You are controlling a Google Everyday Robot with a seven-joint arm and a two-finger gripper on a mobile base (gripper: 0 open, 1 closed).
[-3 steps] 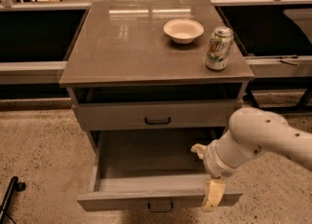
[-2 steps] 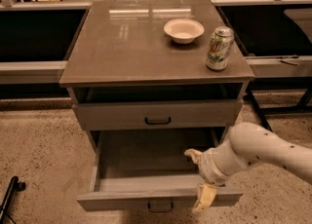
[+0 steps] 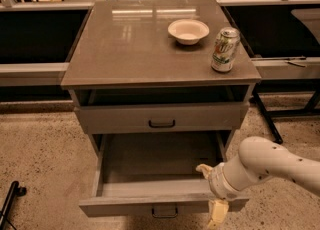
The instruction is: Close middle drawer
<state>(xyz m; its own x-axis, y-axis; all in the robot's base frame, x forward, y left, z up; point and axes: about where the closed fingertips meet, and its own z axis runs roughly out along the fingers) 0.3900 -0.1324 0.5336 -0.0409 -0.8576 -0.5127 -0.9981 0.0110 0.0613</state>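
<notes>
We find the middle drawer pulled well out. Its front panel runs between our fingers, which are spread: one tip sits inside the drawer, and the other hangs in front of the panel. We cannot tell whether either tip presses on it.

The handle lies off to the left of the fingers, so pushing from this end may skew the drawer and bind it. The inner tip could be trapped under the top drawer, just beyond the fingers, if we don't withdraw it. A hard shove may jolt the table and topple the can far beyond the fingers.
</notes>
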